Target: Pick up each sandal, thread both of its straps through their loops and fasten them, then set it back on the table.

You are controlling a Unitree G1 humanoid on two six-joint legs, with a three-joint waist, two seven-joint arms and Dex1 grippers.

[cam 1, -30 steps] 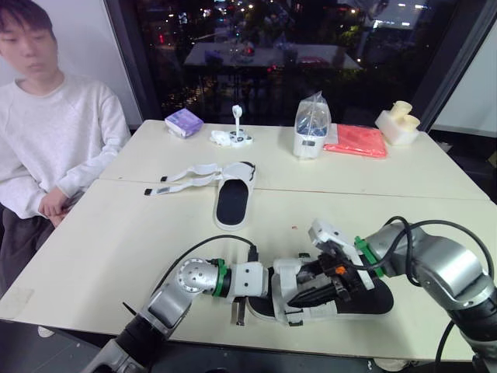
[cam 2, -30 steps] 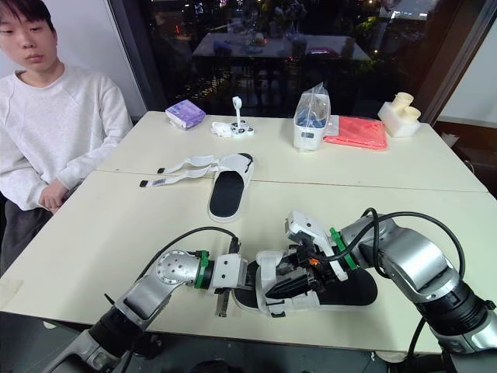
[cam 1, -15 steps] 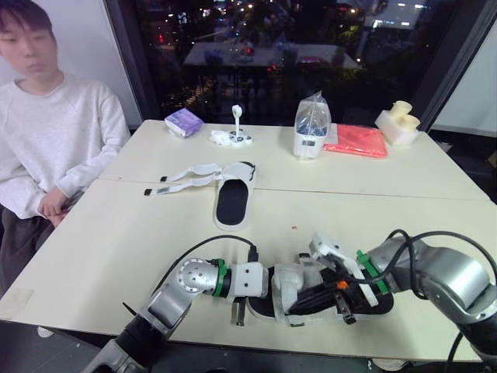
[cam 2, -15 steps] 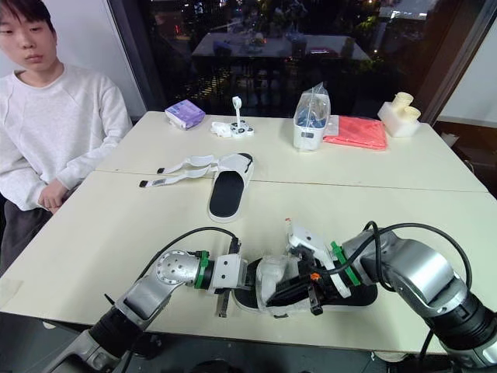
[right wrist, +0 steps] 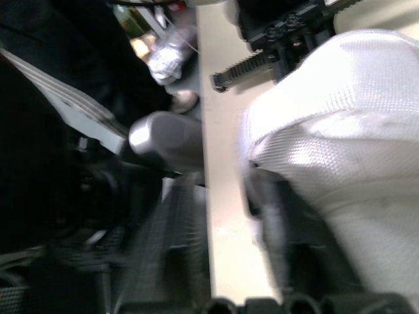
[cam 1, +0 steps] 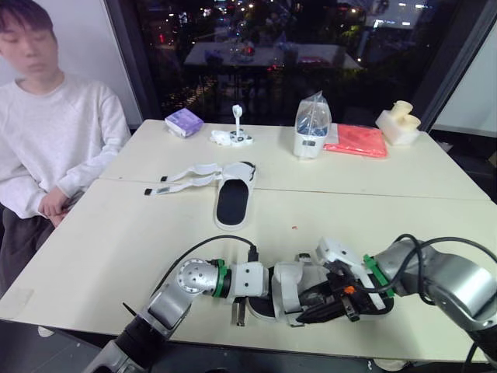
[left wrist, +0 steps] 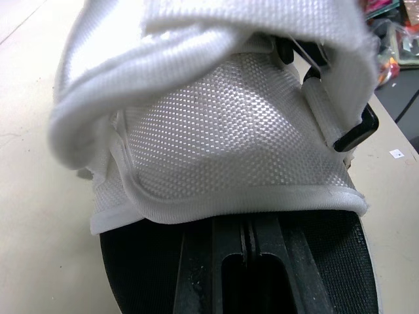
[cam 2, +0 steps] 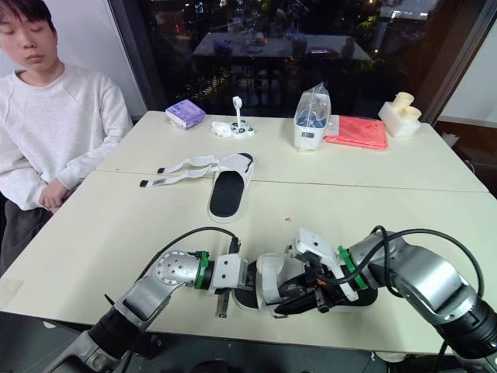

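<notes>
Where the bench (cam 1: 116, 249) ends nearest, the sandal (cam 1: 289, 286) lies flat, its black sole (left wrist: 340, 275) under a domed strap (left wrist: 222, 131) of white woven mesh. The left claw (left wrist: 245, 239), closed tight, rests on the sole beneath that mesh; the right claw (cam 1: 309, 300) is spread apart against the strap.

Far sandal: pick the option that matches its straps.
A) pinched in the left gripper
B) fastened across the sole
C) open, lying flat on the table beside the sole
C: the far sandal has its white straps lying unfastened on the table, stretched out beside its sole.
</notes>
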